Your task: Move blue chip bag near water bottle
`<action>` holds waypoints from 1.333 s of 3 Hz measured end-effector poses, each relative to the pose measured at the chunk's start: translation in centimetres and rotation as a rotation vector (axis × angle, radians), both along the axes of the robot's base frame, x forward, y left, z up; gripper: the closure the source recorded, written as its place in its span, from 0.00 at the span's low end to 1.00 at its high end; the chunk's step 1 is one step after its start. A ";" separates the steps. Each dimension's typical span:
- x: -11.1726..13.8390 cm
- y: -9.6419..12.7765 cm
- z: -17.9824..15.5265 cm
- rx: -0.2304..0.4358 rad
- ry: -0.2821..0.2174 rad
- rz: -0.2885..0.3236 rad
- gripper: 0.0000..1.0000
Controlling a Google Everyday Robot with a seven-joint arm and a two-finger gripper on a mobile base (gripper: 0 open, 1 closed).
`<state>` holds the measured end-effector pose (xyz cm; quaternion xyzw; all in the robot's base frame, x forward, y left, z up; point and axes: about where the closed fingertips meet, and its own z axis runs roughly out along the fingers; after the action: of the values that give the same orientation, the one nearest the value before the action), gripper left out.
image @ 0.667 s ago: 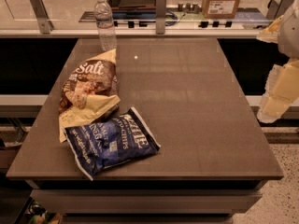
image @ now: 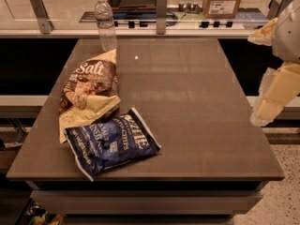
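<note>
**Gripper and task objects.** The gripper (image: pixel 267 104) is being held just off the right edge of the table (image: pixel 197 116); it is open. The blue chip bag (image: pixel 112 142) is being shown lying flat well to the gripper's left, near the front edge, touching the brown "Salt" bag (image: pixel 89 90) behind it. The water bottle (image: pixel 106 23) is standing upright farther back, at the rear edge.

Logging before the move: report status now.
Hand right of dark grey table. Crinkly navy-blue chip bag flat, front left. Clear plastic water bottle upright, back left. Brown-and-cream "Salt" bag lies between them.
</note>
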<state>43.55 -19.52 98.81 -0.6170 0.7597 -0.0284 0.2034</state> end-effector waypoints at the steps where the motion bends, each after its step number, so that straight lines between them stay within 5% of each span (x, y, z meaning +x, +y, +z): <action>1: -0.5 3.3 -1.0 0.124 -0.019 0.080 0.00; 2: -0.6 6.9 -2.2 0.274 -0.012 0.162 0.00; 3: -1.0 10.7 -3.1 0.315 -0.013 0.210 0.00; 4: -1.3 14.2 -4.3 0.254 -0.018 0.226 0.00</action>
<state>42.22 -5.34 94.53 -0.6677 0.6810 0.0851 0.2884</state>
